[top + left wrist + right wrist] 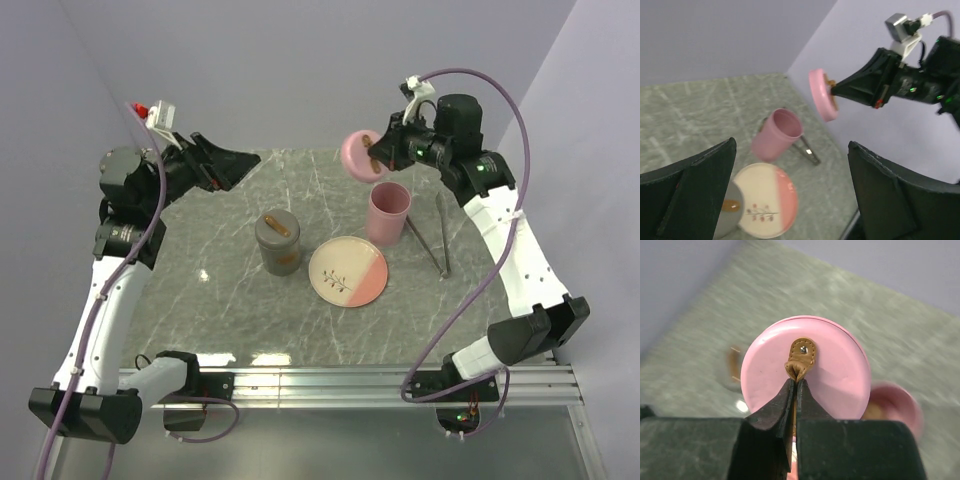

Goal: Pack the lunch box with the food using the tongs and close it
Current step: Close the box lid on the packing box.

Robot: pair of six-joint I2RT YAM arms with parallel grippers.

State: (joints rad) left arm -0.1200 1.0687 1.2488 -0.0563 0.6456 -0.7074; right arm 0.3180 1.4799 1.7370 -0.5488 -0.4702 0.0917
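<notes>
Left gripper (222,158): raised over the far-left corner of the marble table (230,300), jaws spread wide and empty. Its wrist view looks out between two black fingers (690,195).
Grey canister (278,245): upright left of centre, capped with a grey lid that has a brown strap. The left wrist view shows only a sliver of it, behind a finger.
Plate (350,275): cream and pink with a sprig motif, just right of the grey canister.
Pink lid (355,155): held in the air, tilted on edge, above and left of the pink canister. The left wrist and top views show it clear of the canister.
Right gripper (378,152): jaws pinched tight on the lid's brown leather tab (801,357). The rivet and stitching show only in its own wrist view.
Pink canister (388,212): uncovered and upright beyond the plate. Its contents are too blurred to tell.
Tongs (438,238): silver, lying on the table right of the pink canister, in neither gripper. The top view shows them whole, while the left wrist view shows only a stub.
</notes>
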